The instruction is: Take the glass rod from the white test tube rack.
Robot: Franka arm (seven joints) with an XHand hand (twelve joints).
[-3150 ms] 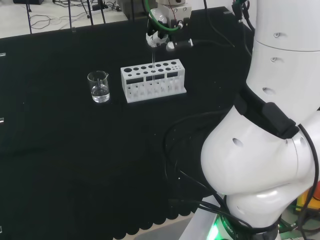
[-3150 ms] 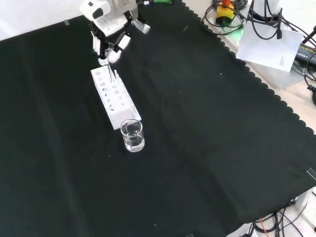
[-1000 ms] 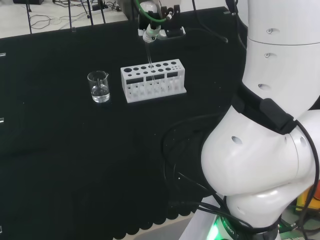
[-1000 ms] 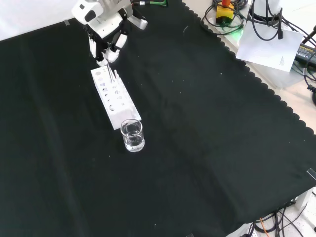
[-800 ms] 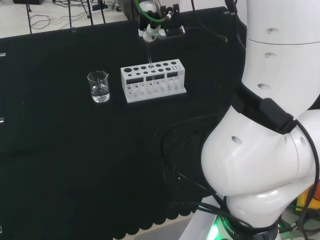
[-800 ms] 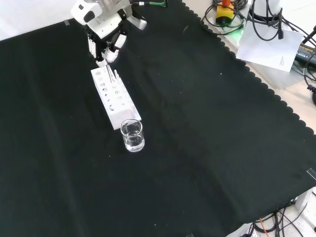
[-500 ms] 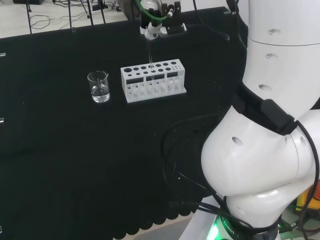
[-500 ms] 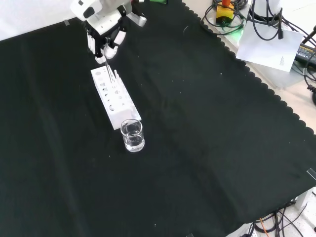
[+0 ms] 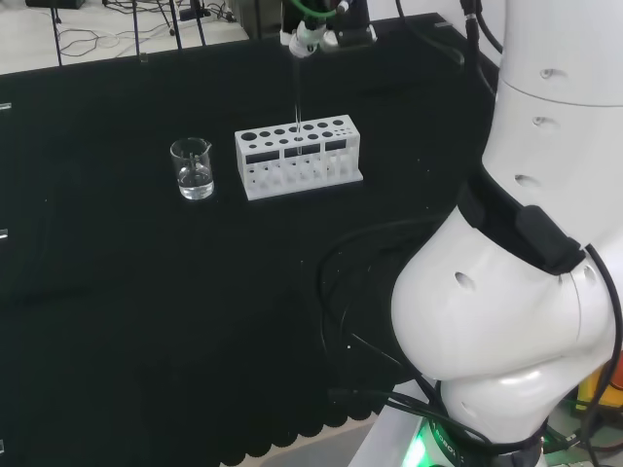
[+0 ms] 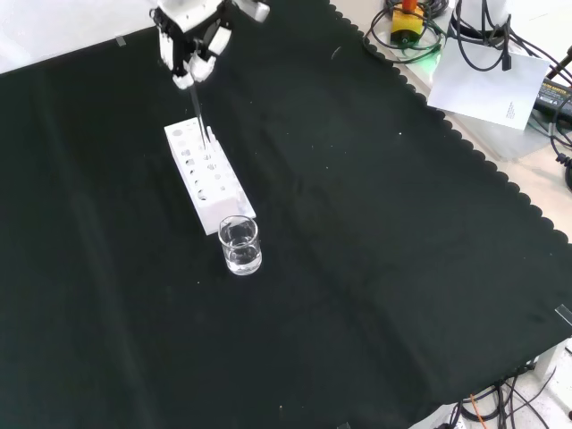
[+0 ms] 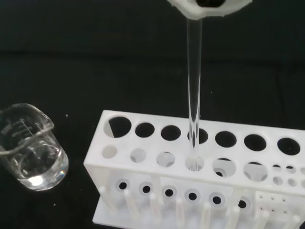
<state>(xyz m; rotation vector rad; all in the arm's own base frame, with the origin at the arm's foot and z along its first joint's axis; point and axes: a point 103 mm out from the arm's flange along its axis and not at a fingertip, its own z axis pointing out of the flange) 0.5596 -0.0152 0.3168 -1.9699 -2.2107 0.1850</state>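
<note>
Black cloth (image 10: 375, 223) bench: one white test tube rack (image 9: 298, 156), one small clear beaker (image 9: 193, 169) beside its end, one glass rod (image 11: 194, 95). Rod upright, long axis vertical, lower tip at a rack hole, top pinched in the hand (image 10: 190, 40), fingers curled, directly above the rack.

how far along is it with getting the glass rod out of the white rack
Done: the hand is pinched on the top of the glass rod, which stands upright. In hand: the lift, with the rod's lower end at or in a top hole of the white test tube rack, by the wrist view. Left: raise it clear of the rack. The beaker stands beside it, untouched.
</note>
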